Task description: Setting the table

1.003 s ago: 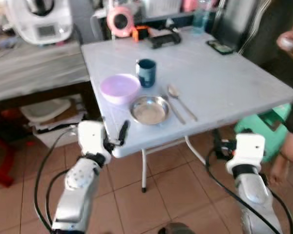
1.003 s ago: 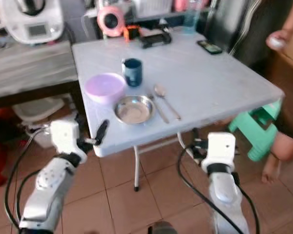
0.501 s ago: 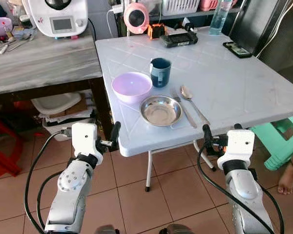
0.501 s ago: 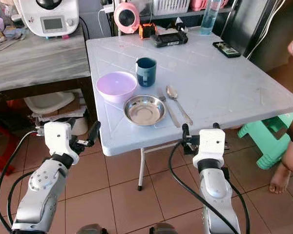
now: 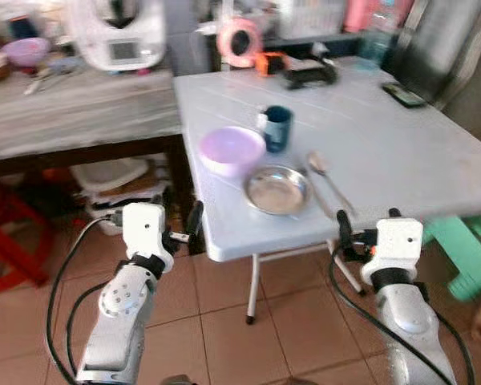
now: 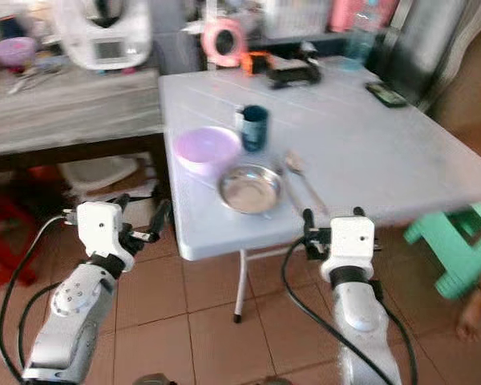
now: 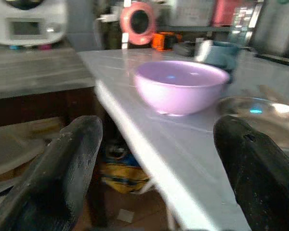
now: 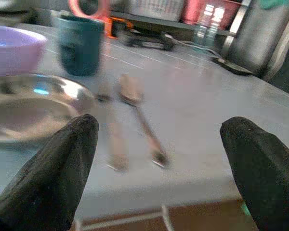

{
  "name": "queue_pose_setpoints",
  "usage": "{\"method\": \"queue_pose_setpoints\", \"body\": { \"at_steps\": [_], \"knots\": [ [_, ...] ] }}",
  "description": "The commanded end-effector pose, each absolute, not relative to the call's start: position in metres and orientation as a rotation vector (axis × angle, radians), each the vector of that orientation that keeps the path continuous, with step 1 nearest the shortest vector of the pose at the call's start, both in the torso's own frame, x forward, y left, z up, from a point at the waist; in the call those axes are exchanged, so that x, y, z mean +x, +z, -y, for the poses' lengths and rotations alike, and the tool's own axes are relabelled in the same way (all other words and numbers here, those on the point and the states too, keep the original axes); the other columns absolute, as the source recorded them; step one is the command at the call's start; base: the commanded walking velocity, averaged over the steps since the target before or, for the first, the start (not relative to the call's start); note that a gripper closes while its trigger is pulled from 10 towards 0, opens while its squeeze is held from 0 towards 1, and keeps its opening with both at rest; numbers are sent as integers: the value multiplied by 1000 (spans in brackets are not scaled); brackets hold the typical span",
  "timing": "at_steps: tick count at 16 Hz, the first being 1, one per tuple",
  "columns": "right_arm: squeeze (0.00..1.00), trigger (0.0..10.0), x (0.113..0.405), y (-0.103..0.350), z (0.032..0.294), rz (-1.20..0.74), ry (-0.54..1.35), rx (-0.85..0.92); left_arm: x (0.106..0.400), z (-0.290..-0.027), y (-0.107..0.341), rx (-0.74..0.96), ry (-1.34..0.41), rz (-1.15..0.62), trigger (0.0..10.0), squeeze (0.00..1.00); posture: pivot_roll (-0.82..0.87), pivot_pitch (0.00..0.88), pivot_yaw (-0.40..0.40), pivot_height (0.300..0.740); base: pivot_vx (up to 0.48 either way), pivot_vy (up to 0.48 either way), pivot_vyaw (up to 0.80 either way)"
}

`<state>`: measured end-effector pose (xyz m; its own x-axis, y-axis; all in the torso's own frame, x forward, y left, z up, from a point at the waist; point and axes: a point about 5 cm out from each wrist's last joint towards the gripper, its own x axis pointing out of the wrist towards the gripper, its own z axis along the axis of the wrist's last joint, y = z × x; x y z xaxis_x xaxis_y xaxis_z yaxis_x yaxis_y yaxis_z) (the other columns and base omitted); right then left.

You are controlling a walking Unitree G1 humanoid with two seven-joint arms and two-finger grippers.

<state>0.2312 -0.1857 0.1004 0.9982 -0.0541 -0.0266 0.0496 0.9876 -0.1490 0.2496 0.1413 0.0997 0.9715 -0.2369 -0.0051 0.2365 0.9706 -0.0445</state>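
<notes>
Five items are laid near the tabletop's front edge: bowl (image 5: 232, 149) and cup (image 5: 277, 127) behind, plate (image 5: 277, 189) in front, fork (image 8: 111, 139) and spoon (image 5: 329, 179) on the plate's right. Left gripper (image 5: 180, 231) is held wide and empty off the front-left corner. Right gripper (image 5: 365, 229) is held wide and empty just off the front edge. The setting is judged nearly complete. Next move is judged a withdrawal, or a search for another item.
</notes>
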Motion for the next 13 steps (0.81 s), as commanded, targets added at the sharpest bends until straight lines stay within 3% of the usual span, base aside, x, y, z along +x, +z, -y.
{"method": "queue_pose_setpoints", "body": {
  "at_steps": [1,9,13],
  "knots": [
    [0,10000,231,105,185,-9,-49,-143,251,-141,103,-39,-240,4,10000,0,-42,0,19,740,412,0,0],
    [0,10000,231,105,185,-10,-41,-147,251,-141,101,-36,-238,-2,10000,0,-41,0,17,740,414,0,0],
    [0,10000,230,103,183,-20,-25,-149,246,-151,103,-20,-203,4,10000,0,-38,0,18,740,0,0,0]
  ]
}}
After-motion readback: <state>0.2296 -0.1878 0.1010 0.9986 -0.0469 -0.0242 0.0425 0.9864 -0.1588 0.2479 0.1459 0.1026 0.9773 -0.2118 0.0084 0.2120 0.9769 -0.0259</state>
